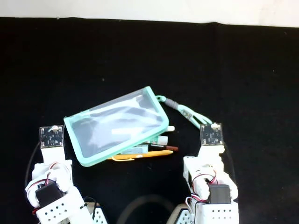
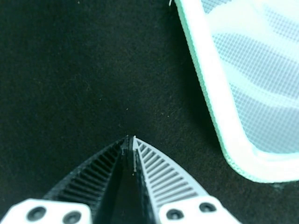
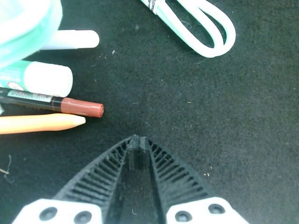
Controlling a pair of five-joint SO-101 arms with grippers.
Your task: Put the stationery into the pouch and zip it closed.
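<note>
The left gripper point(image 2: 130, 140) and right gripper point(image 3: 138, 140) are both pinched shut with nothing held, the pens point(image 1: 161, 148) are left poking out at the pouch point(image 1: 117, 123) edge, so tbh packing and zipping are yet to be done.

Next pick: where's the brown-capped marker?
In the high view the marker sticks out at the pouch's edge, on the right gripper's side, between the glue stick and orange pen.
</note>
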